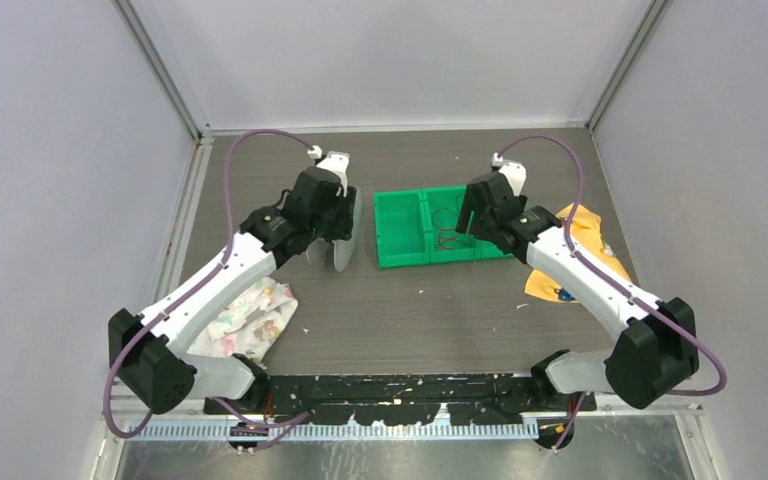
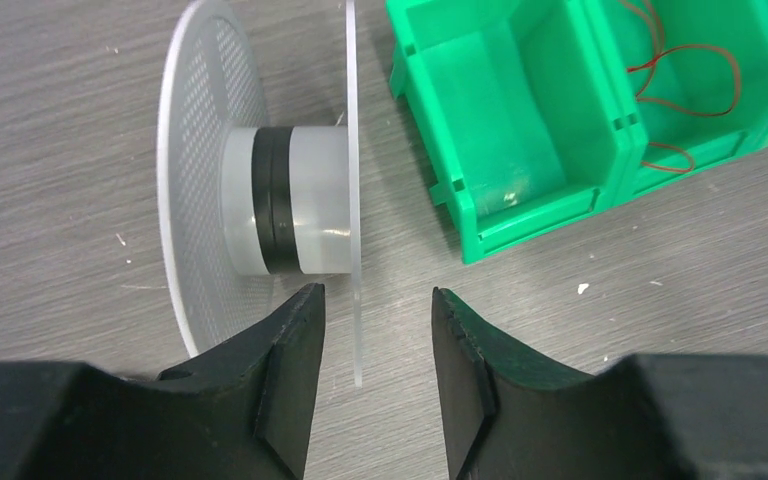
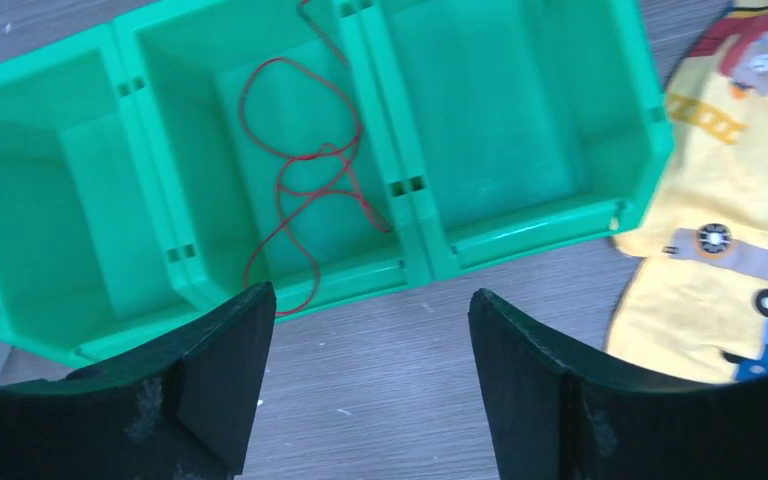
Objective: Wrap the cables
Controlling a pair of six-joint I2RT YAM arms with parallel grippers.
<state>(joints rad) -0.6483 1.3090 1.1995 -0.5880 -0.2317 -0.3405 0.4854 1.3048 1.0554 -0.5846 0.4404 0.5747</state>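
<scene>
From above: reaching both arms forward from the near edge across the grey table [image 1: 410, 320]. Angling the left arm inward and bringing the left gripper [image 1: 328, 232] down at a clear spool [image 1: 346, 250] standing on edge just left of the green bins [image 1: 400, 262]. Angling the right arm inward too, holding the right gripper [image 1: 468, 225] over the bins' right part. Showing the cables [image 1: 448, 225] as faint red loops inside the bins. Lying beside the left arm, a flowered cloth [image 1: 250, 320]; lying under the right forearm, a yellow cloth [image 1: 585, 225].

From the left wrist: holding the left gripper [image 2: 377, 295] parted and gripping nothing, with the spool's [image 2: 290, 200] thin clear flange appearing in the gap and touching neither finger. Carrying a dark band [image 2: 275, 200] around the hub. Sitting just right of the spool, the green bins [image 2: 520, 225], with the cables [image 2: 690, 80] looping red in the next compartment over.

From the right wrist: hovering the right gripper [image 3: 370, 295] wide apart above the bins' [image 3: 520, 235] near rim, clasping nothing. Lying loosely coiled in the middle of three compartments, the cables [image 3: 320, 152], with one strand running up to the far rim. Showing cartoon prints with wheels on the yellow cloth [image 3: 700, 290], with no lettering clear enough to read.
</scene>
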